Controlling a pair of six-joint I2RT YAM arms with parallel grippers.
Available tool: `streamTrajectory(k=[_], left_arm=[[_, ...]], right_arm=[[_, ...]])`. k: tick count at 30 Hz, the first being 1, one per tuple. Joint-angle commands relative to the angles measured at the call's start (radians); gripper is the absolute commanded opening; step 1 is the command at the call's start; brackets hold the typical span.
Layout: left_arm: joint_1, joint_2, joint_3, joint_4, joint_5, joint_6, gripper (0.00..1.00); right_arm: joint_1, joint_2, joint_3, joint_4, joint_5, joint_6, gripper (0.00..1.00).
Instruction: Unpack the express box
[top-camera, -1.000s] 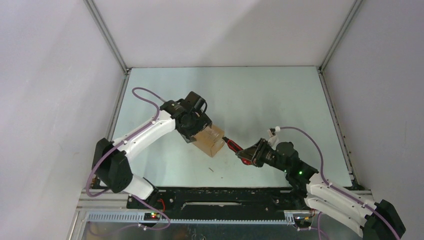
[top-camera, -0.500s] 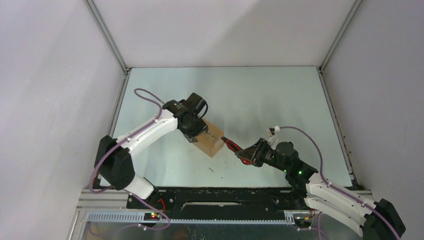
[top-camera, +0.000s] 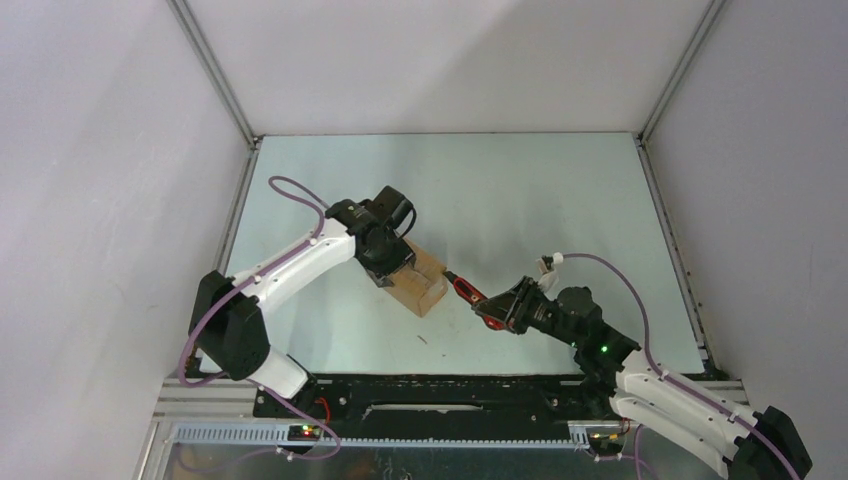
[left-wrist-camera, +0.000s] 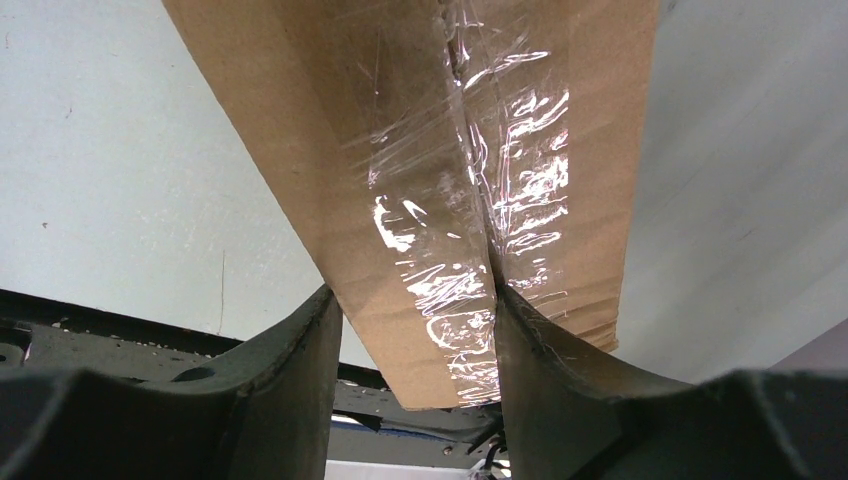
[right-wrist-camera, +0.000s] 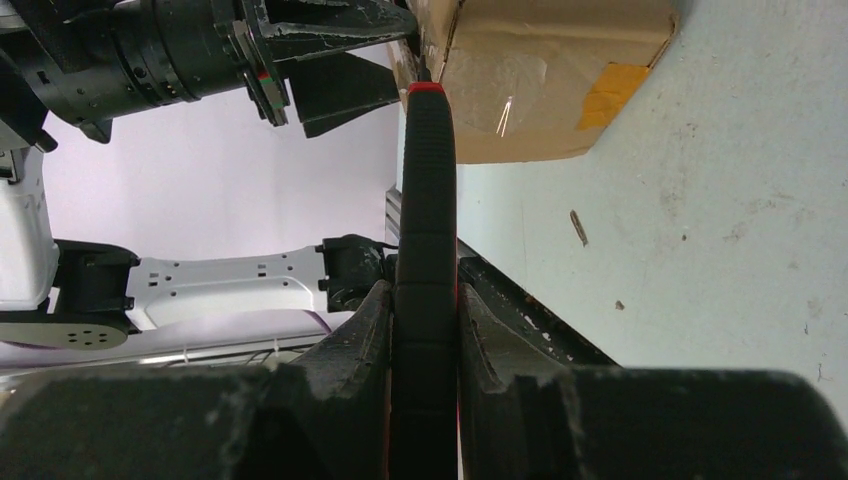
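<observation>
The left gripper (left-wrist-camera: 415, 300) is clamped on the express box (left-wrist-camera: 430, 150), one finger at the edge of the box, the other at its taped seam. The box rests on the table (top-camera: 520, 200) directly under that gripper. The right gripper (right-wrist-camera: 425, 300) grips a red-handled knife (right-wrist-camera: 425, 200), whose tip reaches the box edge ahead of it.
</observation>
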Motion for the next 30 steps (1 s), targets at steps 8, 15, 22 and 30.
streamTrajectory(k=[8,15,22,30], left_arm=[[-0.005,-0.011,0.040,-0.020,-0.003,0.009,0.16],[-0.006,-0.017,0.034,-0.004,0.013,0.011,0.07],[-0.004,-0.024,0.011,0.025,0.058,0.010,0.01],[0.008,-0.054,-0.018,0.065,0.094,0.005,0.00]], right_arm=[[0.002,-0.014,-0.023,0.055,0.033,0.025,0.00],[0.000,-0.002,-0.040,0.128,0.012,0.041,0.00],[-0.001,-0.009,-0.069,0.196,0.008,0.079,0.00],[0.004,-0.038,-0.072,0.153,0.023,0.079,0.00]])
